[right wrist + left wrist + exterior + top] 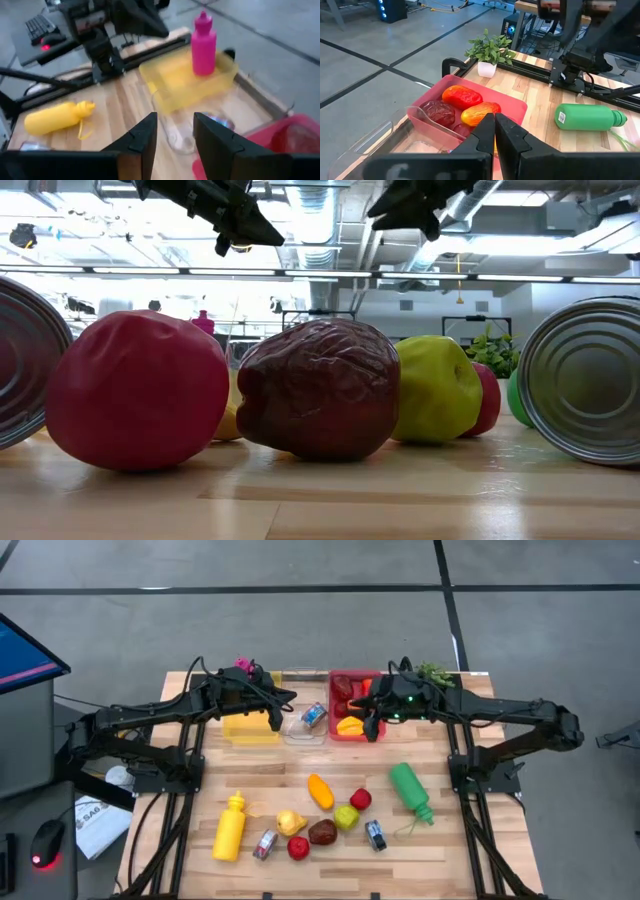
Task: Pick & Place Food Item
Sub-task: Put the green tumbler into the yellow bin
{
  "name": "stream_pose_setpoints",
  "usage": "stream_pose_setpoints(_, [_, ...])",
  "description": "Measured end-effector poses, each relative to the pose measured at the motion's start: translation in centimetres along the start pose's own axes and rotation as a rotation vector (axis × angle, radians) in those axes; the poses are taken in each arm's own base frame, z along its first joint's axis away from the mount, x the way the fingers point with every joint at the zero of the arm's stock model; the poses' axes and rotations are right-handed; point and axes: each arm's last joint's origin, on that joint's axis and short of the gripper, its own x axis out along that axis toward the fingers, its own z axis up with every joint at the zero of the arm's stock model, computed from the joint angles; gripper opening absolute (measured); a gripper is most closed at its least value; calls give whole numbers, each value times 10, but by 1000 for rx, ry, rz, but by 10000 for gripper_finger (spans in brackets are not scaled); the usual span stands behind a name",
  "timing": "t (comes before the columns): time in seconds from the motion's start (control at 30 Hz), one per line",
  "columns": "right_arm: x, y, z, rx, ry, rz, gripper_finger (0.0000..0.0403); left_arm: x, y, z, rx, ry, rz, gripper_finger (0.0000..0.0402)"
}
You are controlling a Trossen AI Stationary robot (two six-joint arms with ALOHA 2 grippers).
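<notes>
Where the right tool (371,726) hovers, red bin (338,677) contents hide

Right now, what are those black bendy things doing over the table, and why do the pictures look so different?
Those are two robot arms. Each ends in a left gripper or right gripper, a pinching part with two jaws. One picture looks down on the wooden table. One sits at table height, so the dark red fruit looks huge. The other two come from cameras on the arms' wrists.

On the table lie toy foods, a yellow bottle, a green bottle and small cans. At the back stand a yellow bin, a clear tray and a red bin holding some food.

The left jaws are shut and empty. The right jaws stand apart over the red bin, and nothing shows between them.
</notes>
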Motion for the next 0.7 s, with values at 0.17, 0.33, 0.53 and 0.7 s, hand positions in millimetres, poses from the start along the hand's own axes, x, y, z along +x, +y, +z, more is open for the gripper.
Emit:
stream_pose_setpoints(0.17, [-1, 6, -13, 101, 118, -6, 123, 0, 0, 0, 0, 0, 1, 1])
stream_pose_setpoints(0.33, [-6, 13, -31, 203, 283, -41, 123, 0, 0, 0, 0, 0, 1, 1])
stream_pose_setpoints(0.53, [-14, 24, -51, 310, 451, -96, 123, 0, 0, 0, 0, 0, 1, 1])
stream_pose_setpoints(0.7, [-23, 32, -64, 377, 564, -153, 123, 0, 0, 0, 0, 0, 1, 1])
